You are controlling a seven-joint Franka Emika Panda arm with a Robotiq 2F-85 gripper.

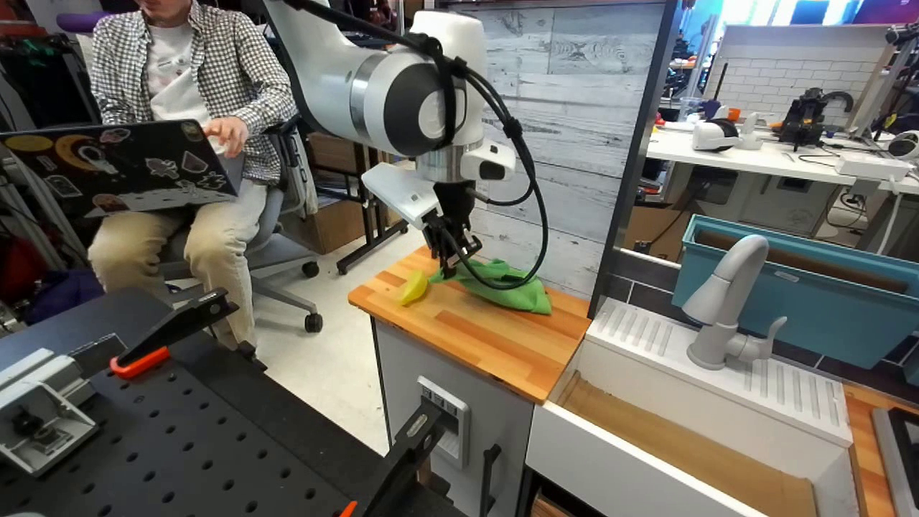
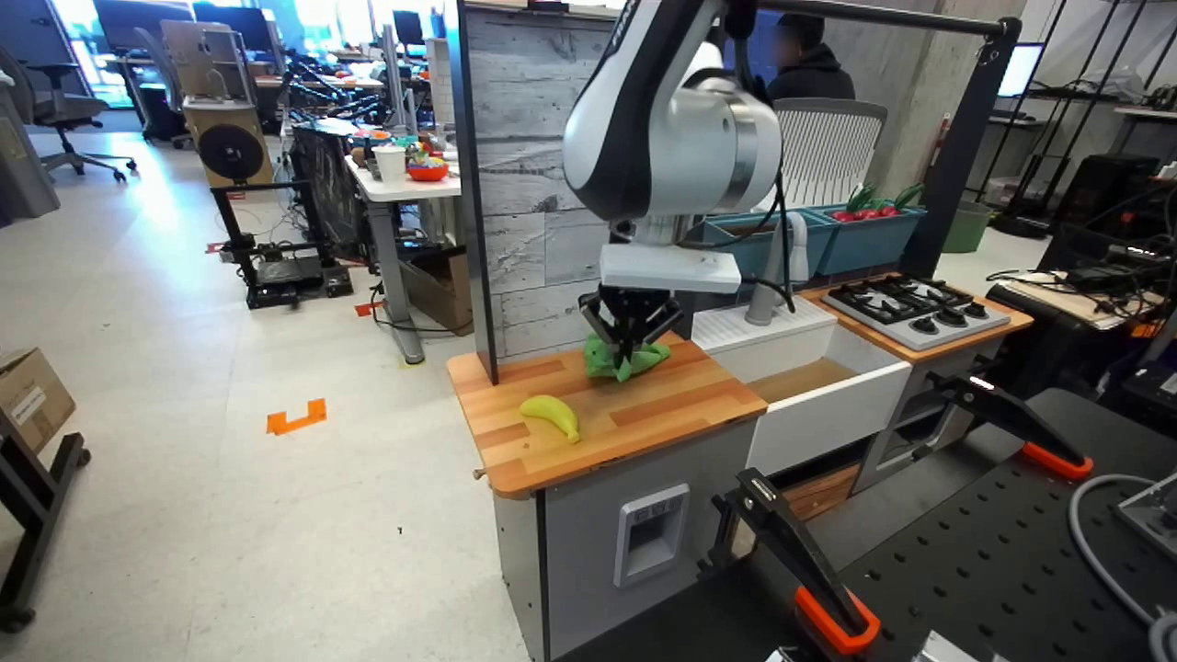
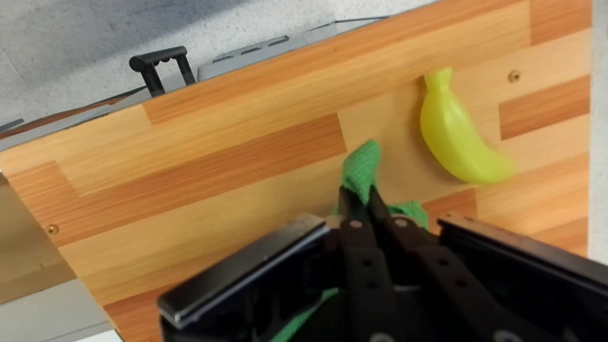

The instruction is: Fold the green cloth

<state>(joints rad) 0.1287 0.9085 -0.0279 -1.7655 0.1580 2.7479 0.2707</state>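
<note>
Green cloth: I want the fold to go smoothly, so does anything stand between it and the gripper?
Nothing visible does: in the wrist view, the gripper is closed on a corner of the green cloth. The yellow banana lies apart from the cloth on the wooden countertop, not between them.

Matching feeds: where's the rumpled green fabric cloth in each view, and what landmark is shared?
In an exterior view: rumpled green fabric cloth, right of and below centre.
In an exterior view: the cloth, just right of centre.
Wrist view: the cloth, mostly hidden, its end right of centre, pinched in the black two-fingered tool.
Shared landmark: curved yellow banana, left of the cloth in both exterior views, right in the wrist view.
</note>
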